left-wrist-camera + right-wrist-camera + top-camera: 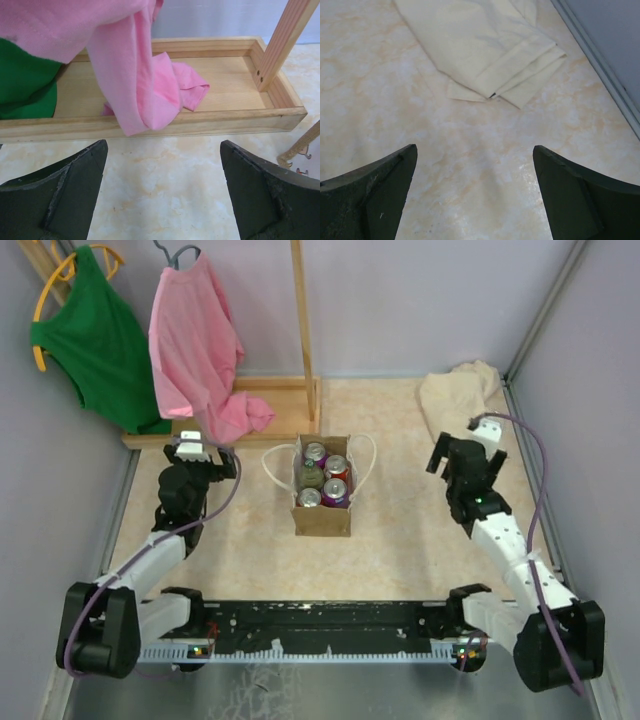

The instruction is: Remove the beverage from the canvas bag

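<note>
The tan-brown canvas bag (322, 512) stands open in the middle of the table, its white rope handles spread to both sides. Several beverage cans (335, 491) stand upright inside it. My left gripper (205, 462) is open and empty, left of the bag, apart from it. In the left wrist view (164, 150) it faces the wooden tray, and a piece of the bag's rope handle (300, 146) shows at the right edge. My right gripper (455, 452) is open and empty, right of the bag. In the right wrist view (475, 152) it faces a pale beige cloth on the tabletop.
A wooden rack base (270, 390) with an upright post stands behind the bag; a pink shirt (195, 350) and a green garment (95, 335) hang over it. A pale beige cloth (455, 395) lies at the back right. Walls close both sides.
</note>
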Tool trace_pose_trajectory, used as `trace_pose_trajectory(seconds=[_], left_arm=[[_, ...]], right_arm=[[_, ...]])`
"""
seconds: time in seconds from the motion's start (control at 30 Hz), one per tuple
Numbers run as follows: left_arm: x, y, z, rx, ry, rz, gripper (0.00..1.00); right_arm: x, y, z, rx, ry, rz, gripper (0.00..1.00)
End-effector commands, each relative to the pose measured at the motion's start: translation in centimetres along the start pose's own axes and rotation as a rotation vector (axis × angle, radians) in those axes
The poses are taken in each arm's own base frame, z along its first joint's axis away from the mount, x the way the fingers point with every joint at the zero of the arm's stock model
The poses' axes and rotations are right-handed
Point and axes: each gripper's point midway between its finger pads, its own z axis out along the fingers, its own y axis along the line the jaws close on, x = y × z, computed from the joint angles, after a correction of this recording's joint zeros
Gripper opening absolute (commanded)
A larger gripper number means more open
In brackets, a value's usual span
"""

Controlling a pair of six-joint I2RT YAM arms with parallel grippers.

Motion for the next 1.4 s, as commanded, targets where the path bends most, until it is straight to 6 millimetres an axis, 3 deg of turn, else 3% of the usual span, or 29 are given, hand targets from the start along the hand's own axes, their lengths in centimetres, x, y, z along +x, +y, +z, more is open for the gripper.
trace_pose_trajectory(seconds=[0.0, 0.2, 0.3, 0.37, 0.5, 0.67, 0.93, 1.17, 1.37], left_arm=[[-2.1, -0.8, 0.4, 0.013, -0.02, -0.026, 1.0], [-2.8, -1.5, 0.6, 0.031, 0.005, -0.069, 1.0], [-3.3, -1.8, 0.4, 0.04, 0.007, -0.085, 1.0], [-3.9, -2.0, 0.2, 0.046, -0.007, -0.09, 1.0], [-4.4, -2.1, 0.0, 0.044, -0.02, -0.097, 1.0], [-3.9, -1.8, 0.2, 0.023, -0.003, -0.1, 1.0], [-3.3, -1.9, 0.6, 0.019, 0.013, -0.098, 1.0], [-2.9, -1.9, 0.6, 0.02, 0.022, -0.103, 1.0], [-2.6, -2.0, 0.7, 0.022, 0.031, -0.108, 1.0]], right_arm=[[-7.0, 5.1, -3.2, -0.088, -0.138, -0.117, 0.99], [-11.4, 13.9, -8.2, -0.27, -0.211, -0.241, 0.84], [-12.2, 17.5, -10.7, -0.367, -0.234, -0.287, 0.71], [-12.4, 19.8, -12.5, -0.442, -0.238, -0.309, 0.68], [-10.5, 23.3, -14.5, -0.576, -0.16, -0.352, 0.68], [-6.1, 26.4, -16.0, -0.696, -0.027, -0.434, 0.72], [2.8, 27.5, -15.0, -0.703, 0.173, -0.614, 0.82], [7.0, 26.4, -15.8, -0.772, 0.295, -0.693, 0.88], [11.0, 24.0, -16.5, -0.813, 0.429, -0.794, 0.92]])
